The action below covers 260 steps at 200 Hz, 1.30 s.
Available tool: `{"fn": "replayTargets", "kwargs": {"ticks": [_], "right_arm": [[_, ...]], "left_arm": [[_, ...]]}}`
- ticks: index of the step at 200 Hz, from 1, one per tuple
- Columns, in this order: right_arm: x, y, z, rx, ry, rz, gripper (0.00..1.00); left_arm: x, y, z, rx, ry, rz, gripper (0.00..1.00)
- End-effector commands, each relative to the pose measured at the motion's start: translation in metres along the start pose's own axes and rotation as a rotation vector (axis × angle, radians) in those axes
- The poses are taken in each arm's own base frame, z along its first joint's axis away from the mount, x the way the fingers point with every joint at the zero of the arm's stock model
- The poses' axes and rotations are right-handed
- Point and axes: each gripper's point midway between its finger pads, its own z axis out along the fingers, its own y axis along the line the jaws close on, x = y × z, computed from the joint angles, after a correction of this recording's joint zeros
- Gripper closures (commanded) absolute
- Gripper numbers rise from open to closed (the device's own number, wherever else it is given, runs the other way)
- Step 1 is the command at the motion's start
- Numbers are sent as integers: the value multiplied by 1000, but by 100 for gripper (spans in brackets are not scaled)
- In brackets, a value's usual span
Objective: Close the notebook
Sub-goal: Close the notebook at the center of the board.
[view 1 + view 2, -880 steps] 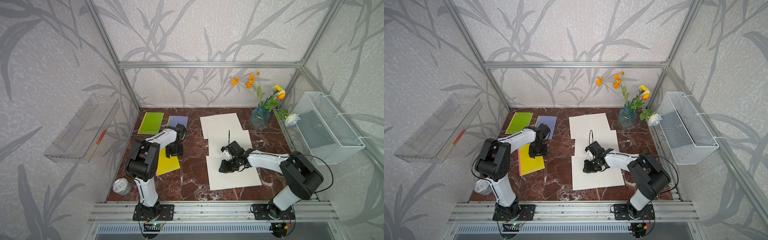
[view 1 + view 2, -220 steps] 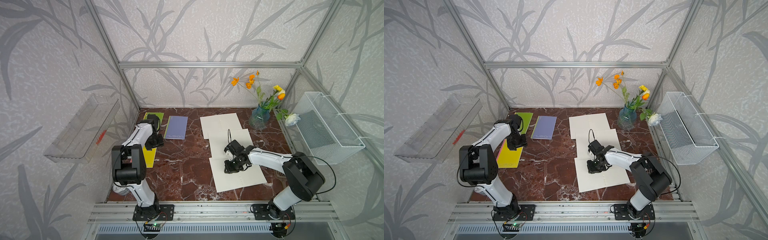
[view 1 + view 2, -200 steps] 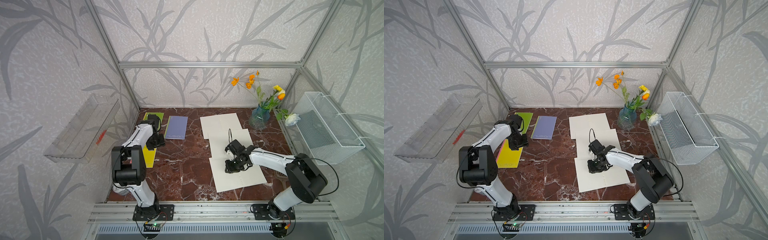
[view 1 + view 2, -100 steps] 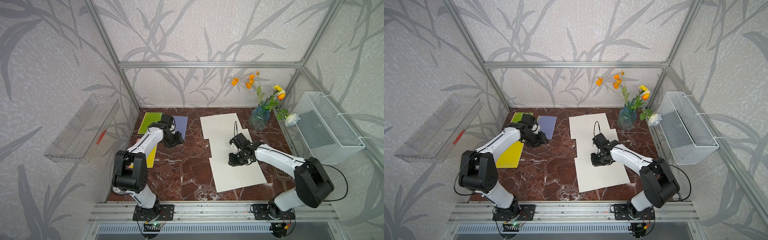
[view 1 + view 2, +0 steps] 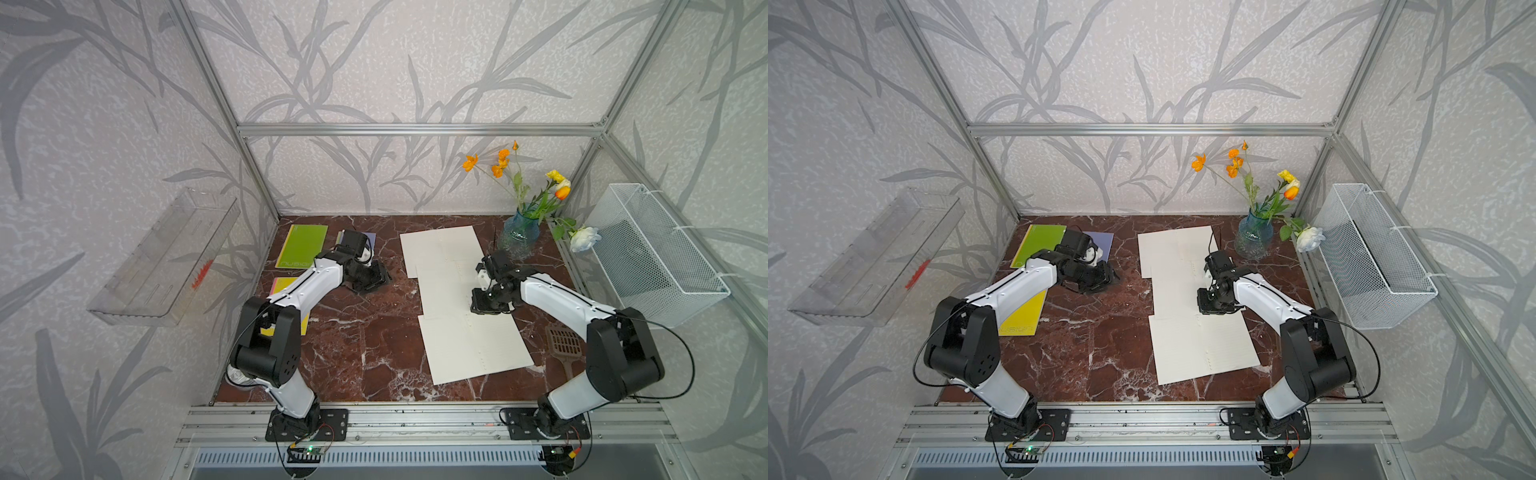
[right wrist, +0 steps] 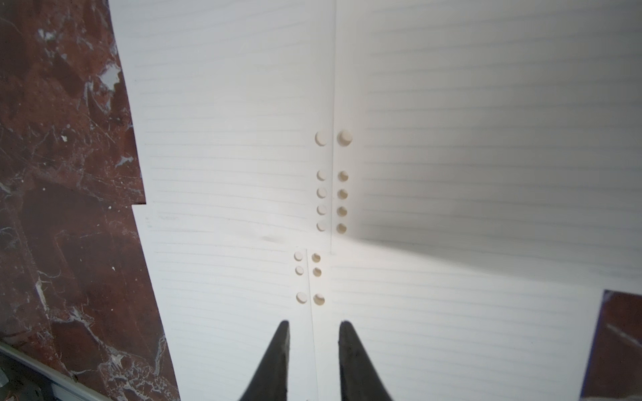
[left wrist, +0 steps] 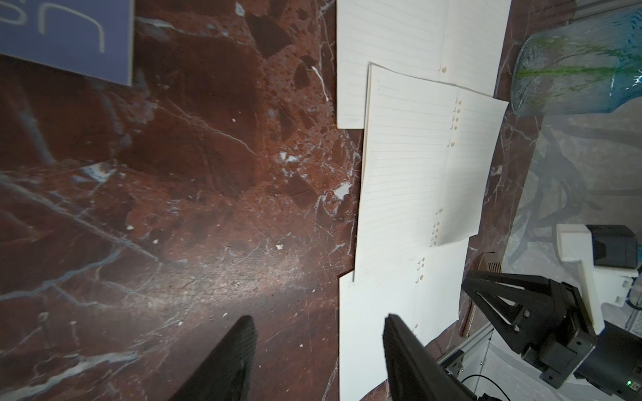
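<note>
Matt lined paper notebook (image 5: 465,291); glossy marble table (image 5: 365,340).

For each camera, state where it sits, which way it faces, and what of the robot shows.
Top views: high at the front, looking down at the marble table; both arms show.
Left wrist: on the left arm, facing across the table; left gripper open, right arm visible.
Right wrist: on the right arm, looking down at the open notebooks; right gripper open.
Shared: all show the notebooks.

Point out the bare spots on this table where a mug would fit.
The widest bare marble lies between the left arm and the open white notebooks, running to the front rail. A thin strip lies behind the notebooks along the back wall. It is crowded around the vase and by the green notebook and yellow notebook.
</note>
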Motion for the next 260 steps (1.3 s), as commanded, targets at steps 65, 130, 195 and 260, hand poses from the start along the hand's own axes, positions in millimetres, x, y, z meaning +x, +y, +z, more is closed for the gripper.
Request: {"fn": "replayTargets", "kwargs": {"ticks": [65,130,195,260], "right_arm": [[-31,-16,18,15,37,32,76],[-37,-28,27,27,51,49,77],[-34,-41,35,36,67,71,79],[-29,-45,38,32,83,76,79]], "left_arm": [[24,-37,53,30,83,-1,40],[36,-48,77,35,123,26,40],[43,-54,96,14,161,52,40],[52,-56,112,2,197,80,40]]}}
